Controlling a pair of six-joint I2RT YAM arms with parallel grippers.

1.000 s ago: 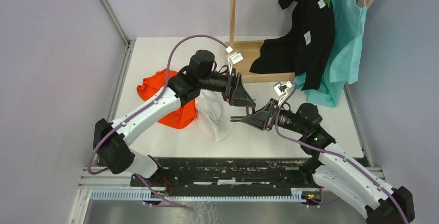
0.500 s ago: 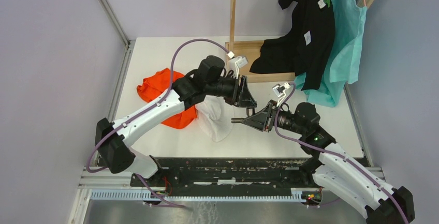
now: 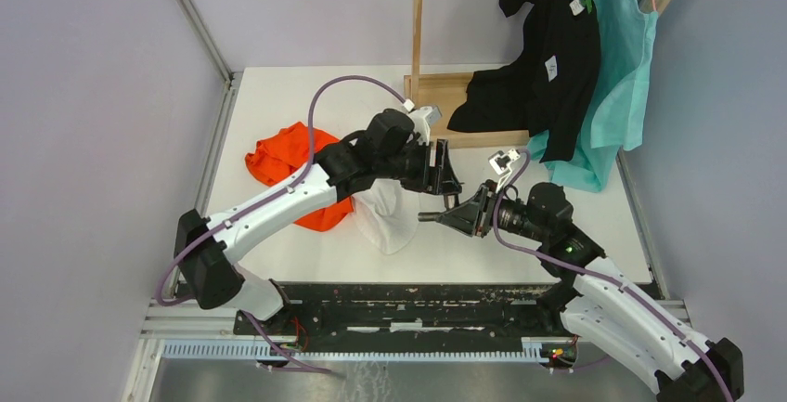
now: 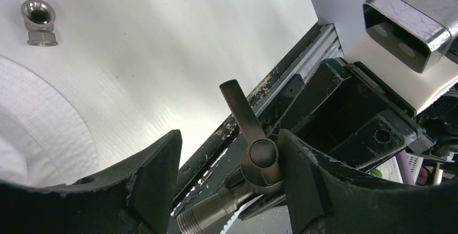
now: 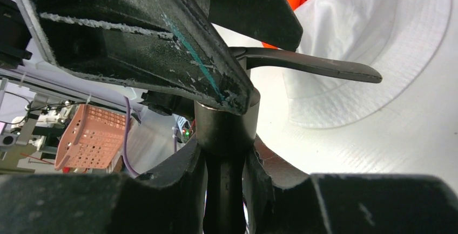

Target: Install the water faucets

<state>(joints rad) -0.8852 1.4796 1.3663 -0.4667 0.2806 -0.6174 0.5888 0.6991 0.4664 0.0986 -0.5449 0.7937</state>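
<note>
My right gripper (image 3: 461, 215) is shut on a dull grey-brown water faucet (image 3: 430, 217) and holds it level above the table, its threaded end pointing left. In the right wrist view the faucet body (image 5: 227, 128) sits clamped between my right gripper's jaws (image 5: 227, 177), and its long lever handle (image 5: 308, 64) sticks out to the right. My left gripper (image 3: 447, 186) is open, just behind and above the faucet. In the left wrist view its jaws (image 4: 229, 158) straddle the faucet's round cap (image 4: 263, 155). A silver elbow fitting (image 4: 39, 15) lies on the table.
A white hat (image 3: 385, 212) and an orange cloth (image 3: 288, 165) lie under the left arm. A wooden stand (image 3: 445, 96) rises at the back, with black (image 3: 543, 58) and teal (image 3: 617, 77) garments hanging to its right. A black rail (image 3: 408, 295) runs along the near edge.
My left gripper has moved down, closing in on the faucet from behind. My right gripper has held the faucet almost still.
</note>
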